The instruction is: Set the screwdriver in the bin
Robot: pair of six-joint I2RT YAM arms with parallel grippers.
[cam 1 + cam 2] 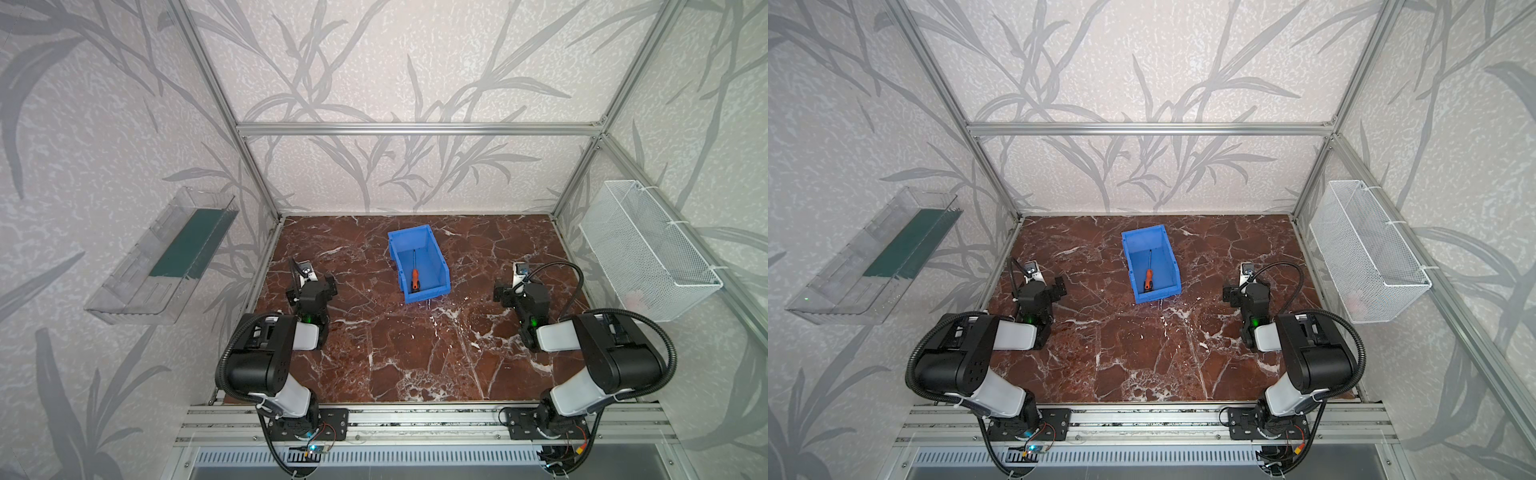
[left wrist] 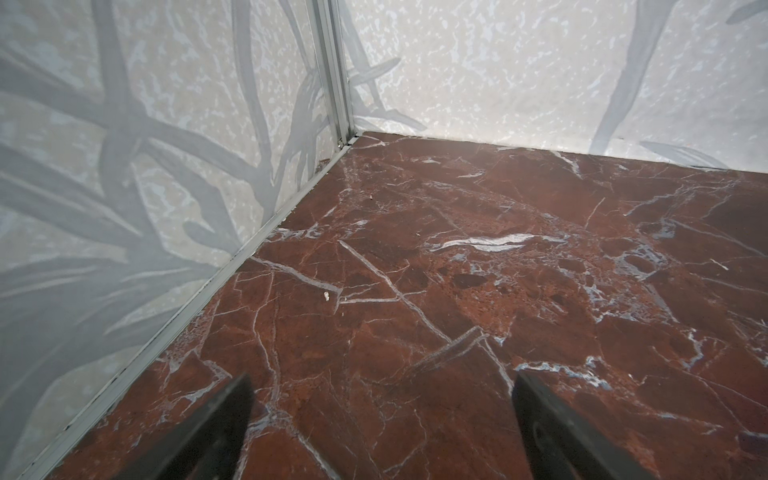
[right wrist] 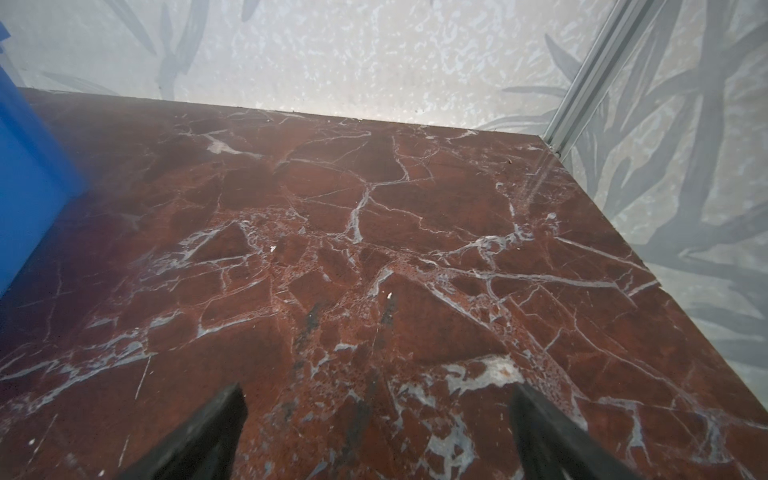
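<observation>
Screwdriver [image 1: 414, 273] lies in bin [image 1: 409, 244]. Left gripper [image 2: 382, 376] and right gripper [image 3: 378, 386] both spread wide, holding nothing.

Soft, even light; blurry blue bin [image 3: 29, 178].

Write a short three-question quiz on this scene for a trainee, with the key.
1. True or false: the screwdriver lies inside the blue bin.
2. Its orange handle lies: A) toward the bin's lowered front, B) toward the bin's tall back wall, C) at neither end, because it stands upright.
3. Fill in: the left tool and the right tool both stand ____, holding nothing.
Key: 1 true; 2 A; 3 open.
</observation>
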